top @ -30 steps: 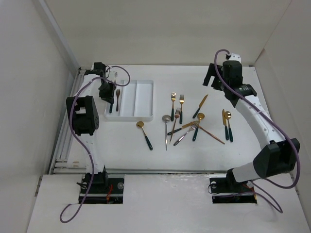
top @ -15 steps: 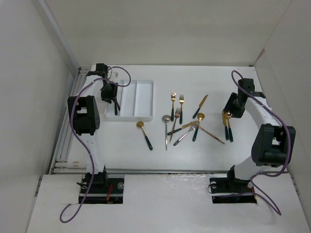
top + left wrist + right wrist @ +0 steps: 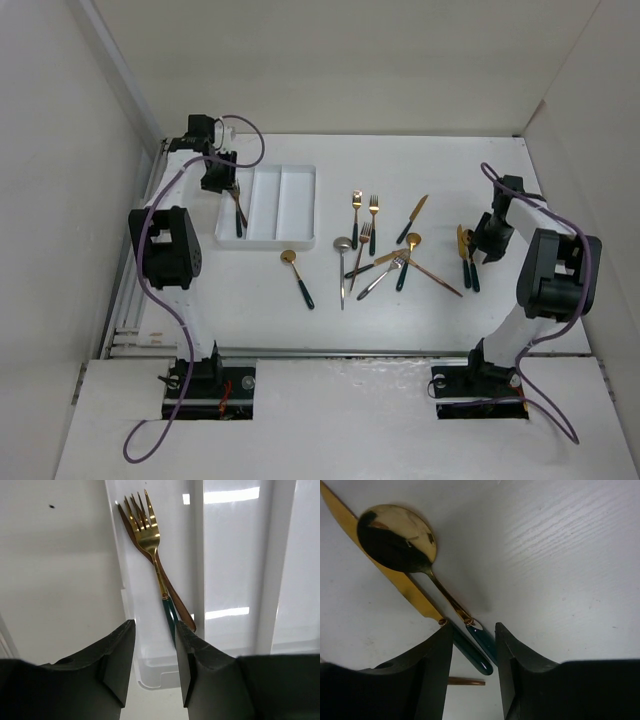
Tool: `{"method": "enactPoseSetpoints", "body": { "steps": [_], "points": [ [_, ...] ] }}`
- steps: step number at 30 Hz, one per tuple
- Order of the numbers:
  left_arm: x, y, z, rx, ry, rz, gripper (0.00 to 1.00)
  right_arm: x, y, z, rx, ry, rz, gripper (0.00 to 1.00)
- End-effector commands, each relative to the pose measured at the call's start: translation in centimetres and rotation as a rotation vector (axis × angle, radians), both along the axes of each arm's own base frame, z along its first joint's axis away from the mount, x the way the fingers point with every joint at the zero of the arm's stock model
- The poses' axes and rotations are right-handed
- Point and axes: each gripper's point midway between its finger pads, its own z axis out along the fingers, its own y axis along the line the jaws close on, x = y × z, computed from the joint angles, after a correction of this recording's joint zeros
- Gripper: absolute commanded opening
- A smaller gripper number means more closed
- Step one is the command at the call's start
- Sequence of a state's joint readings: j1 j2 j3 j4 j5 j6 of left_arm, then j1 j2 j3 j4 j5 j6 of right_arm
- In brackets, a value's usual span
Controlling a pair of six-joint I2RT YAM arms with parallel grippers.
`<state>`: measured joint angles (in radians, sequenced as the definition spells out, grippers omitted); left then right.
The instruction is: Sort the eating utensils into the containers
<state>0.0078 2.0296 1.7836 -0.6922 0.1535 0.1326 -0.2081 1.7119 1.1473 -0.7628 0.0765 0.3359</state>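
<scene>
A white tray (image 3: 296, 200) with three long compartments sits at the back left. One gold fork (image 3: 149, 535) with a dark handle lies in its left compartment (image 3: 238, 213). My left gripper (image 3: 155, 630) hovers open over that compartment's far end, holding nothing. At the right, my right gripper (image 3: 474, 630) is down at the table (image 3: 487, 240). Its jaws stand partly apart, straddling the dark handles of a gold spoon (image 3: 397, 537) and a gold knife (image 3: 395, 577). Several more utensils (image 3: 380, 255) lie loose mid-table.
A gold spoon (image 3: 297, 275) lies alone in front of the tray. Two gold forks (image 3: 357, 215) and a gold knife (image 3: 416, 218) lie behind the crossed pile. Side walls stand close on both sides; a rail (image 3: 135, 290) runs along the table's left edge.
My left gripper opened and left the fork lying in the tray. My right arm swung down from high at the back onto the spoon and knife, its jaws narrowing.
</scene>
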Motion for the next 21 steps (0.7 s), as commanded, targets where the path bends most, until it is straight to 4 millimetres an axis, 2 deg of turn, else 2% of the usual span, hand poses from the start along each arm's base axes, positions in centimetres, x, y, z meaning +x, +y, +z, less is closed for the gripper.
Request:
{"method": "enactPoseSetpoints", "body": {
  "steps": [1,6,10,13,15,16,17,21],
  "points": [
    [1.1,0.7,5.8,0.031,-0.149,0.021,0.35,-0.2,0.0,0.7,-0.008,0.020,0.015,0.45],
    [0.9,0.7,7.3,0.035,-0.182,0.013,0.35,-0.8,-0.5,0.9,-0.032,0.045,0.009,0.46],
    [0.9,0.0,7.3,0.003,-0.183,-0.008,0.35,-1.8,-0.7,0.3,-0.042,0.122,0.005,0.46],
    [0.9,0.3,7.4,-0.007,-0.183,-0.004,0.35,-1.9,-1.3,0.4,-0.071,0.138,0.000,0.47],
    [0.9,0.7,7.4,-0.014,-0.183,0.002,0.35,-2.1,-1.5,-0.3,-0.078,0.166,0.011,0.47],
    [0.9,1.2,7.6,-0.014,-0.183,0.013,0.35,-1.8,-1.3,-0.4,-0.068,0.164,0.013,0.47],
    [0.9,1.1,7.7,-0.022,-0.184,0.007,0.35,-1.9,-1.0,-1.0,-0.044,0.181,0.017,0.46],
    [0.7,1.1,8.3,-0.022,-0.193,0.007,0.35,-2.0,0.0,-1.3,-0.037,0.190,0.057,0.46]
  ]
}}
